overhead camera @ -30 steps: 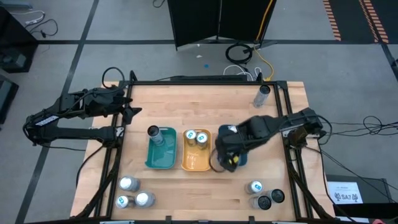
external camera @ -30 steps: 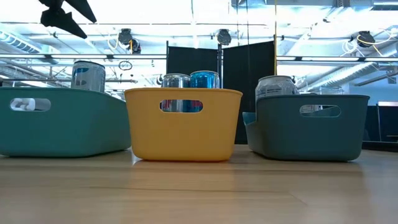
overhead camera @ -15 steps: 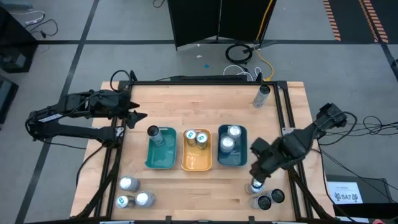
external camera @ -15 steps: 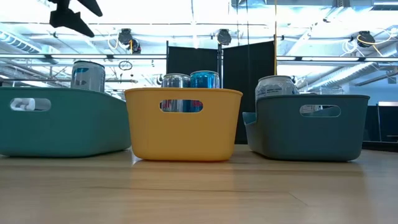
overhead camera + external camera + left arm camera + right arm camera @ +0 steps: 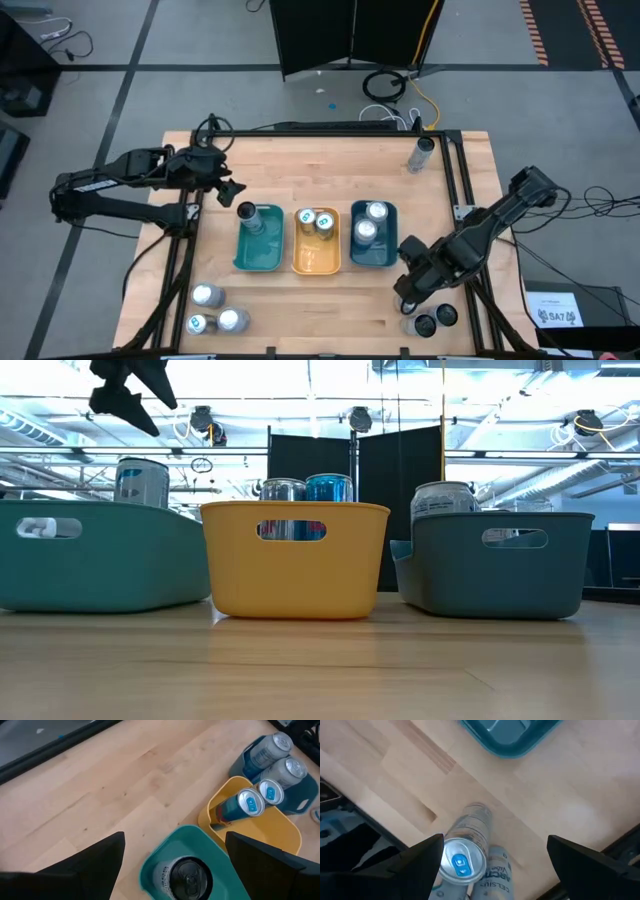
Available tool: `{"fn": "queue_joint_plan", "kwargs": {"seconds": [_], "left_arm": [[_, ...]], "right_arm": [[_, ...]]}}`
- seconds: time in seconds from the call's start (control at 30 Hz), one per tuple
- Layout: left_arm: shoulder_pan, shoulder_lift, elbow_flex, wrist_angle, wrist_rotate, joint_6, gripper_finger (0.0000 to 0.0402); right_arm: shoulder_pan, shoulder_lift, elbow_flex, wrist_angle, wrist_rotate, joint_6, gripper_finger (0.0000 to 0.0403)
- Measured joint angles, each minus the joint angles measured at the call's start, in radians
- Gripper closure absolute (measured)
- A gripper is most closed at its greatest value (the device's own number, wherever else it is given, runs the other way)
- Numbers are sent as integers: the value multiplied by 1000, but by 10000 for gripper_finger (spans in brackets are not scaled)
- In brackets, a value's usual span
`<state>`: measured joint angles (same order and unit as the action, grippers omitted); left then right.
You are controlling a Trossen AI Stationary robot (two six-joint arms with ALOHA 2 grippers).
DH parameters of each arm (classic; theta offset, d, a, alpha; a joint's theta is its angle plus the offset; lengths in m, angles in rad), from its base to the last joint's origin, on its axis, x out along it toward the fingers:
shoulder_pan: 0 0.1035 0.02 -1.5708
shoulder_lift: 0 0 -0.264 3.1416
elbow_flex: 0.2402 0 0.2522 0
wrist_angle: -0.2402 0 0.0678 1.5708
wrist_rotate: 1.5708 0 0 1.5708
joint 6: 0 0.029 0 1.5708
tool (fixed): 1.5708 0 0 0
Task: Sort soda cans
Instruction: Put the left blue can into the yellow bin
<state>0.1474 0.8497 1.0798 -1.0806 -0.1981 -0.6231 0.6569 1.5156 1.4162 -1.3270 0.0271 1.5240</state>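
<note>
Three trays sit mid-table: teal tray (image 5: 259, 240), orange tray (image 5: 315, 245) and blue tray (image 5: 372, 238), each already holding cans. The right gripper (image 5: 408, 290), fingers spread wide and empty, hovers at about five o'clock above a blue-tabbed can (image 5: 462, 852) standing beside dark cans (image 5: 434, 321). Judging by this, a pickup is in hand; next it must descend and close around that can. The left gripper (image 5: 226, 192), fingers spread, hangs high over the table behind the teal tray.
</note>
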Motion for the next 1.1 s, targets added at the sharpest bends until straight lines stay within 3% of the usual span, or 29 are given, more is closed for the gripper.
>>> {"fn": "queue_joint_plan", "kwargs": {"seconds": [0.23, 0.8, 0.93, 1.1], "left_arm": [[0, -10, 0, -9, 5, 30, 47], [0, -10, 0, -9, 7, 63, 47], [0, -10, 0, -9, 7, 63, 47], [0, -10, 0, -9, 7, 63, 47]], "right_arm": [[21, 72, 0, 120, -6, 38, 55], [33, 179, 0, 104, -139, 13, 58], [33, 179, 0, 104, -167, 17, 90], [33, 179, 1, 106, -164, 20, 158]]}}
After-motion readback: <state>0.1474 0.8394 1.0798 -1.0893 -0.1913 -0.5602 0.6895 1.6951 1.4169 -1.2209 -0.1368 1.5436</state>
